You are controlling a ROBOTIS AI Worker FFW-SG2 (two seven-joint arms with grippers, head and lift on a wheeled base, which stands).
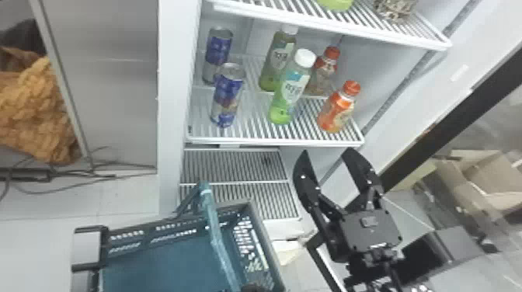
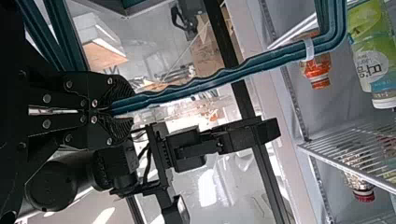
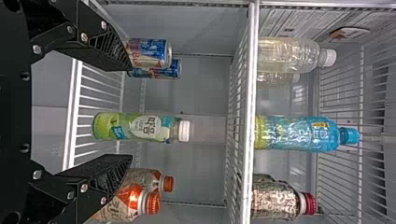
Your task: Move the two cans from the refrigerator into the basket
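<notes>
Right gripper [image 1: 327, 150] up close, at 4 o'clock in the head view (all hours from there), below and short of the shelf [image 1: 272, 141]. Its 2 fingers stand wide apart, nothing between them. Left gripper [image 2: 111, 111] has its fingers closed on the basket handle [image 2: 187, 87]. Basket [image 1: 163, 264] at 7 o'clock, no can seen inside.

Cans: 2, both upright on the refrigerator shelf towards 11 o'clock. Front can [image 1: 227, 95] near the shelf lip; rear can [image 1: 218, 52] behind it, close to the side wall. Front green bottle [image 1: 291, 91] at 1 o'clock, front orange bottle [image 1: 338, 106] at 2.

Judgement: 0 of 2 delivered; step in hand is lining up for a first pick, likely the front can. Needs a lift past the lip and a shift towards 11.

Risks: rising too soon, the fingers could strike the shelf edge. Spread this wide, they may clip the front green bottle on the way across and topple it. A push too deep would drive the front can into the rear can; a grip too high on smooth metal could tip or slip it. Handle crosses the basket's mouth, so a can lowered carelessly may catch there. Any sway in the left arm would shift the target.
</notes>
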